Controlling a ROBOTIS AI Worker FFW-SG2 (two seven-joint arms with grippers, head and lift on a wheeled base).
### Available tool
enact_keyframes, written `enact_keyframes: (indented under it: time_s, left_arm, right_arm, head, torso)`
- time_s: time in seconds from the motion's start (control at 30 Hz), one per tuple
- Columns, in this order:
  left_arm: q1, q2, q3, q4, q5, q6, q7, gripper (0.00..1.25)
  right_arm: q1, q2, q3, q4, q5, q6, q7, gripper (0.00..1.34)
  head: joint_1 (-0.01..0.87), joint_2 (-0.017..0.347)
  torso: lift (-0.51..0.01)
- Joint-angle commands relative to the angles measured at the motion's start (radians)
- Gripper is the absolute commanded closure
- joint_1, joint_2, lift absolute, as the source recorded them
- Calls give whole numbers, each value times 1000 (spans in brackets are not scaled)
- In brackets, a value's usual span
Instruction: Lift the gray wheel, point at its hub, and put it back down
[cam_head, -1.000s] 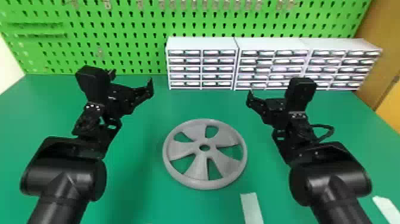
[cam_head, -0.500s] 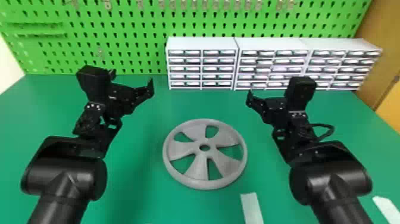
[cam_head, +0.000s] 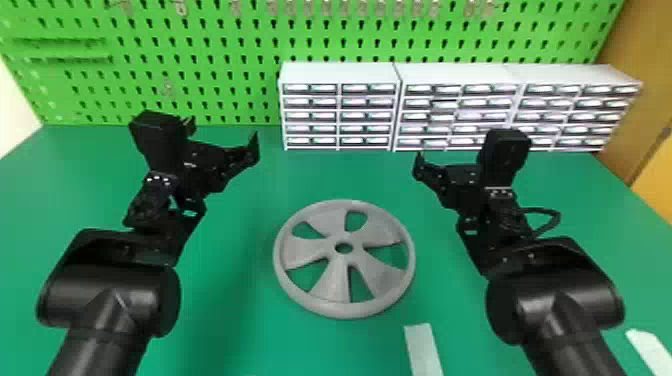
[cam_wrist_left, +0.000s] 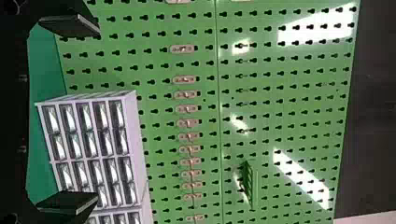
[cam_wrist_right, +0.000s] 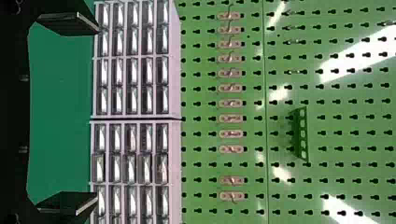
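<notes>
above the left part of the table (cam_head: 225, 345), the left claw (cam_head: 223, 136) hung released, its two fingers spread well apart. over the right part, the right claw (cam_head: 445, 175) hung released too, its fingers standing just as wide in its wrist view. both were apart from the gray wheel (cam_head: 326, 255), which lay flat on the green tabletop between the two arms, nearer the robot than either claw. its hub (cam_head: 344, 246) faced up, a round hole at the middle of five broad spokes, with openings between them that let the green show through.

a pale strip (cam_head: 424, 350) lay near the wheel, toward the robot and to the right; a second pale strip (cam_head: 650, 347) lay farther right, past the right arm. at the far edge, white drawer units (cam_head: 341, 74) stood side by side, before an upright green pegboard (cam_head: 200, 75) that bore a row of small metal clips (cam_wrist_right: 231, 118).
</notes>
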Motion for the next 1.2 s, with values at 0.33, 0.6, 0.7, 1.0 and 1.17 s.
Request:
enact_keyframes:
  time_s: [0.33, 0.6, 0.7, 1.0, 1.17]
  left_arm:
    - [2, 0, 3, 0, -1, 0, 0, 55]
    - [2, 0, 5, 0, -1, 0, 0, 55]
    - [2, 0, 5, 0, -1, -1, 0, 55]
    - [0, 0, 5, 0, -1, -3, 0, 56]
    - [0, 0, 2, 0, 0, -5, 0, 56]
  right_arm:
    - [1, 0, 0, 0, -4, 0, 0, 56]
    - [1, 0, 2, 0, -4, 0, 0, 58]
    - [1, 2, 2, 0, -4, 0, 0, 58]
    - [1, 2, 2, 0, -9, 0, 0, 58]
    - [1, 3, 0, 0, -10, 0, 0, 58]
  head:
    - [692, 48]
    - [692, 48]
    - [692, 48]
    - [692, 48]
    - [692, 48]
  torso:
    - [-88]
    - [-88]
    - [-88]
    - [-88]
    - [-88]
